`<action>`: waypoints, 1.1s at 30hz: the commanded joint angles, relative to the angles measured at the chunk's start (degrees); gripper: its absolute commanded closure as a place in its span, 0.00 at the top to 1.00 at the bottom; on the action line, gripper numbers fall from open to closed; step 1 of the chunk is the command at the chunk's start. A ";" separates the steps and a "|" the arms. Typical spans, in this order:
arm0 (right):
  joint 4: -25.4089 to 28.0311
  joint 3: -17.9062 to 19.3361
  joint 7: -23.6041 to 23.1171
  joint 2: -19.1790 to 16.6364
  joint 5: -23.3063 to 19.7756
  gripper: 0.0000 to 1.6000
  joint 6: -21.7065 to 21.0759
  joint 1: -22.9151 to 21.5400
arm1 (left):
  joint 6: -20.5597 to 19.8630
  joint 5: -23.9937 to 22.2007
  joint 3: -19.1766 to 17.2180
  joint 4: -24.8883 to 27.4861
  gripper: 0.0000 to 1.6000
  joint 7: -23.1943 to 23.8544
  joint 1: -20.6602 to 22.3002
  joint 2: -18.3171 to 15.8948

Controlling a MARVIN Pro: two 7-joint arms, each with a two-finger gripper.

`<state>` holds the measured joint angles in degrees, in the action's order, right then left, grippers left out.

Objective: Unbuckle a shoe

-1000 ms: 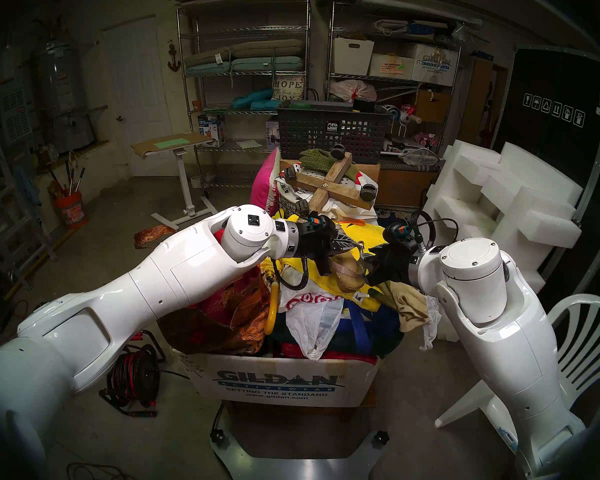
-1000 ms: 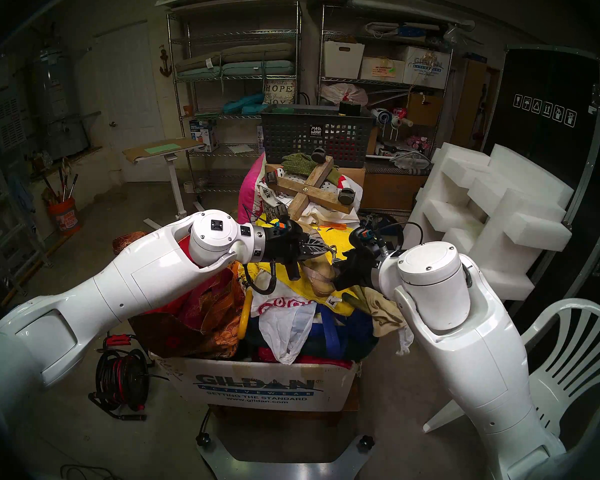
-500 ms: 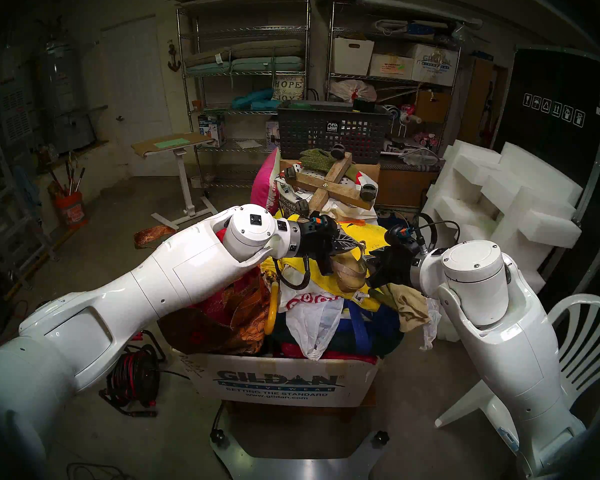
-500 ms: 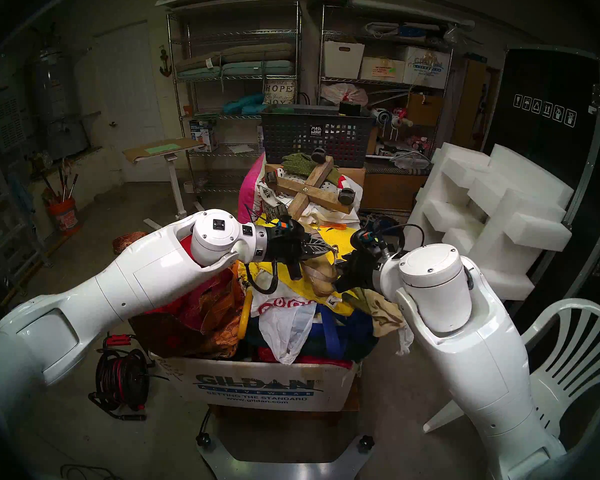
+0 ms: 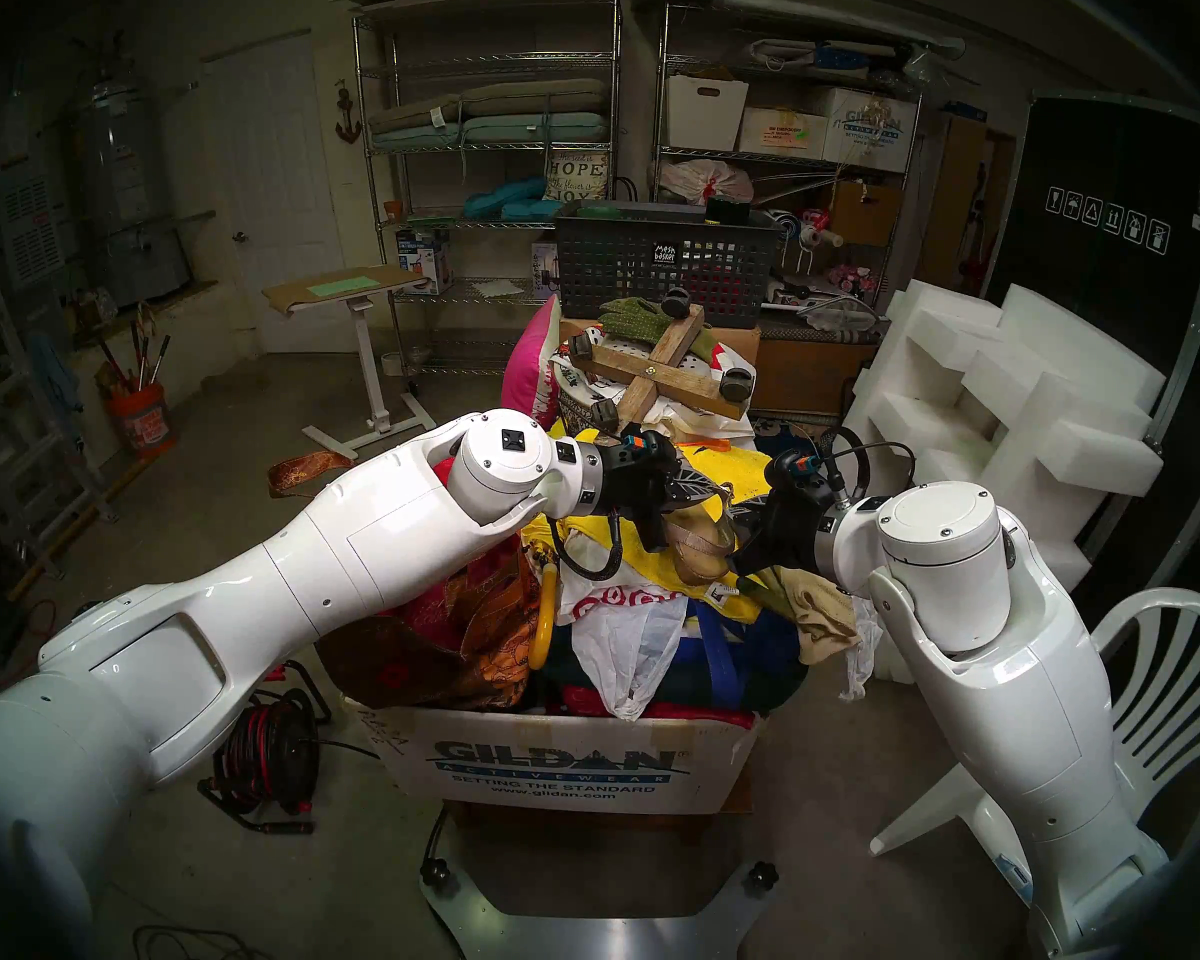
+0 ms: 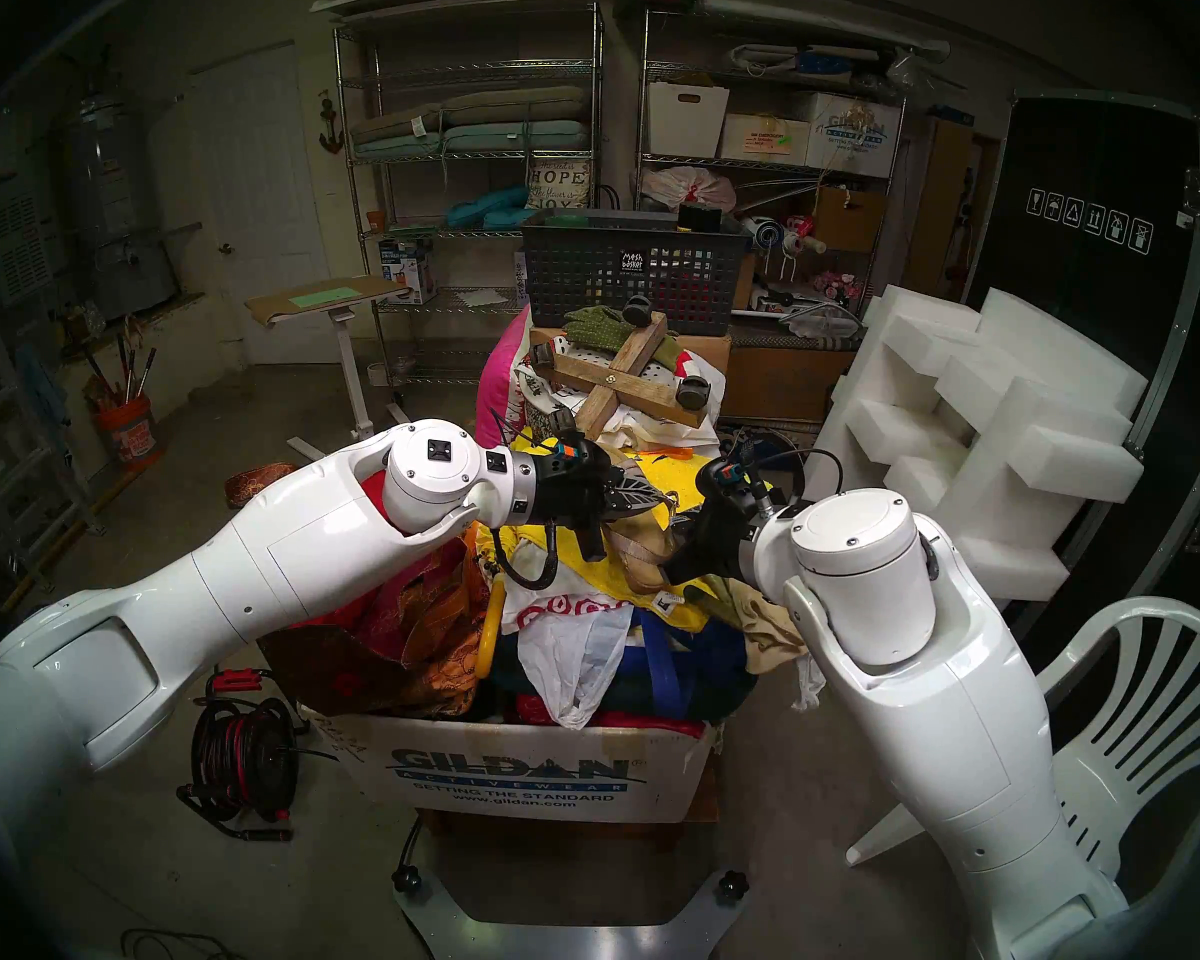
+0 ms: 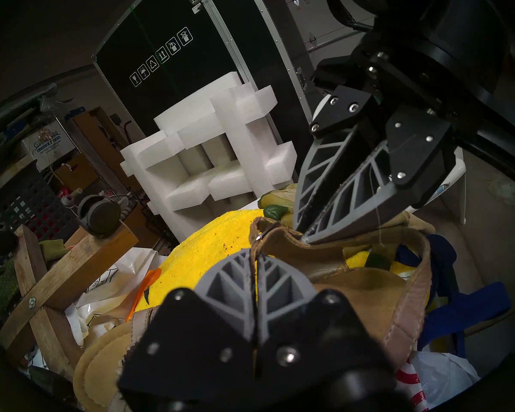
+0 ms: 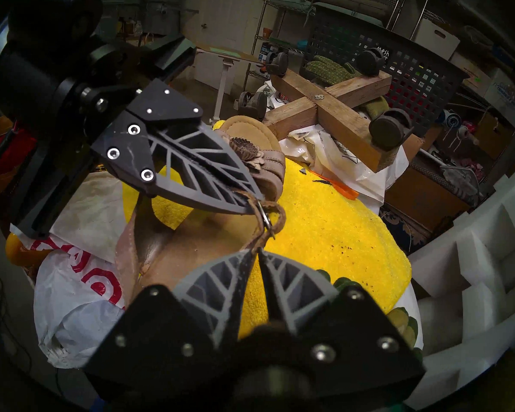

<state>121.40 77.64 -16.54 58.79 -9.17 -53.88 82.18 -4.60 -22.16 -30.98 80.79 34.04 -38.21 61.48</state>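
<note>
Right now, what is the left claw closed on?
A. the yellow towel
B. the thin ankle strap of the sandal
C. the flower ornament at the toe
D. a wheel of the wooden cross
B: in the right wrist view the left claw pinches the thin strap of the sandal just beside the small metal buckle, away from the flower ornament.

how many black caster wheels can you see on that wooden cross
4, one at each arm end of the wooden cross: far, left, right, near, by the left arm.
</note>
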 commanded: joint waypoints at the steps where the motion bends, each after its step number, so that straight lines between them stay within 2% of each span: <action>1: -0.11 -0.23 0.41 0.48 0.39 0.43 0.23 -1.89 | 0.62 -0.63 -0.50 1.74 0.00 0.91 0.74 0.30; 4: -0.47 -0.28 0.45 0.40 0.44 0.49 0.15 -2.31 | 0.99 -0.79 -0.47 1.85 0.00 1.50 0.69 0.06; 6: -0.63 -0.32 0.44 0.32 0.47 0.63 0.16 -2.54 | 1.06 -0.79 -0.49 1.98 0.00 1.78 0.62 -0.09; 9: -0.73 -0.40 0.42 0.22 0.57 0.71 0.10 -2.78 | 1.20 -0.80 -0.51 2.10 0.00 2.21 0.57 -0.27; 13: -0.57 -0.20 0.31 0.04 0.59 0.71 0.01 -2.97 | 1.36 -0.58 -0.46 2.37 0.00 2.63 0.45 -0.65; 16: -0.26 0.25 0.33 -0.14 0.53 0.67 0.04 -2.81 | 1.41 -0.41 -0.43 2.47 0.00 2.70 0.36 -0.83; 18: -0.12 0.50 0.29 -0.30 0.54 0.69 0.04 -2.75 | 1.41 -0.36 -0.40 2.54 0.00 2.78 0.35 -0.93; 24: -0.07 1.02 0.17 -0.63 0.61 0.63 0.17 -3.19 | 1.58 -0.34 -0.32 2.62 0.00 3.32 0.39 -1.10; 33: -1.04 0.27 -0.54 -1.02 0.62 0.61 0.66 -4.97 | 2.15 -0.41 -0.16 2.47 0.00 4.27 0.33 -1.05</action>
<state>120.06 78.03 -16.44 57.83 -8.55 -54.19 80.23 -3.52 -22.31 -31.14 81.89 37.38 -38.21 59.96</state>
